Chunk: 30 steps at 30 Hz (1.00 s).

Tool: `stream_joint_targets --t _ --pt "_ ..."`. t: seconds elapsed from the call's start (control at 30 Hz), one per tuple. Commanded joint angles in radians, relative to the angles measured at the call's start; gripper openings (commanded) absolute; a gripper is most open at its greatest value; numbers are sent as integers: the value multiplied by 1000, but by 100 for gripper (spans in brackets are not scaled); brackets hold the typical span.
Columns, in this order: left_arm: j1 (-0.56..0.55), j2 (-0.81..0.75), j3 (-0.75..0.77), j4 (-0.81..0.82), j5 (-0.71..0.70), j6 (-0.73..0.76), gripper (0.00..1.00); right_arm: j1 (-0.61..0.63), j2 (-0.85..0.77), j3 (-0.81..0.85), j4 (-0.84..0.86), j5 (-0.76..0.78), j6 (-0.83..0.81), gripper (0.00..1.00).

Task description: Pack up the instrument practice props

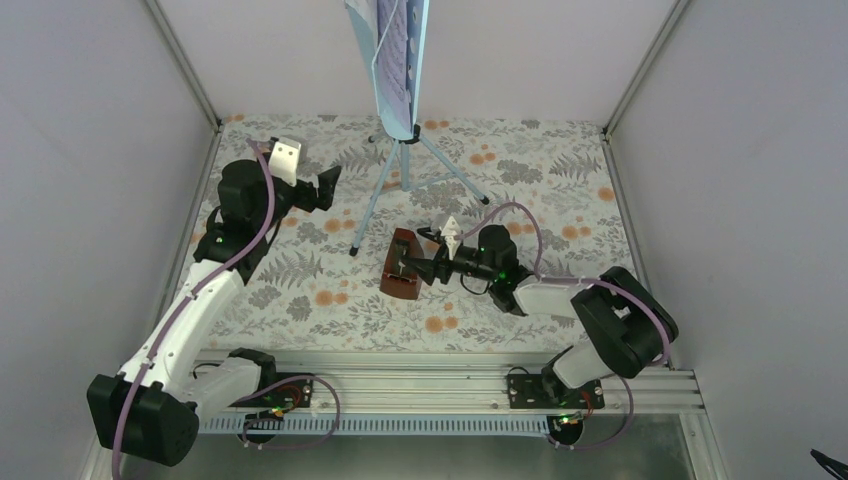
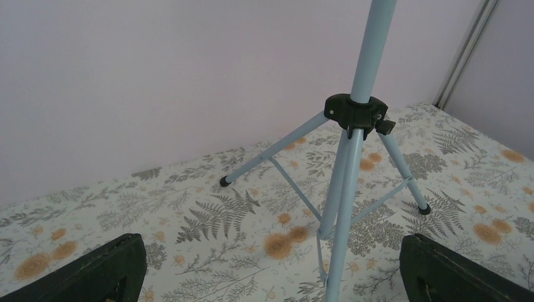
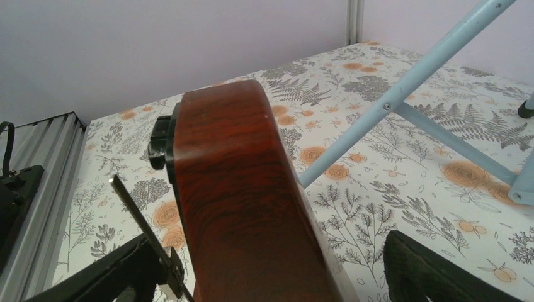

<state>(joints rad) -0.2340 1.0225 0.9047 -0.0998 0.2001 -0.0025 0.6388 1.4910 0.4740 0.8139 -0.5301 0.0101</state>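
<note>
1. The reddish-brown wooden metronome (image 1: 403, 268) sits near the middle of the floral table cover (image 1: 300, 290), in front of the music stand (image 1: 405, 165) and beside the foot of its nearest tripod leg.
2. The right gripper (image 1: 432, 255) reaches in from the right and straddles the metronome. In the right wrist view the wooden body (image 3: 239, 201) fills the space between the two black fingers (image 3: 441, 270).
3. The jaws stand apart, one on each side. A strip of table cover shows between the wood and the finger at the right of that view, so nothing is clamped.
4. The metronome's thin pendulum rod (image 3: 142, 214) slants out just above the other finger; whether that finger touches the case cannot be told.
5. The pale-blue stand is upright on its tripod at the back of the table, and the printed sheet-music pages (image 1: 395, 50) rest on its desk, well above the metronome.
6. The left gripper (image 1: 325, 188) hangs to the left of the stand, well apart from the metronome, jaws spread wide and holding nothing. Its wrist camera looks straight at the stand's black tripod hub (image 2: 356, 113).
7. Both arms rise from the metal rail (image 1: 430, 375) at the table's near edge.
</note>
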Motion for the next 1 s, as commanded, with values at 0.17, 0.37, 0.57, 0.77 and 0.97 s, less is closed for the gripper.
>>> stream_joint_targets --t 0.17,0.37,0.57,0.77,0.97 --pt "-14 -16 -3 3 3 17 100 -20 -31 -37 57 11 36 78" --pt "-18 -16 -4 3 -2 21 100 -27 -23 -28 44 17 48 75" --pt "-23 -14 -4 2 -4 24 100 -29 -6 -14 37 31 65 73" --pt "-27 -13 -4 2 -8 26 100 -30 5 -7 39 35 68 73" --pt "-28 -12 -5 1 -10 27 100 -30 13 4 33 42 74 72"
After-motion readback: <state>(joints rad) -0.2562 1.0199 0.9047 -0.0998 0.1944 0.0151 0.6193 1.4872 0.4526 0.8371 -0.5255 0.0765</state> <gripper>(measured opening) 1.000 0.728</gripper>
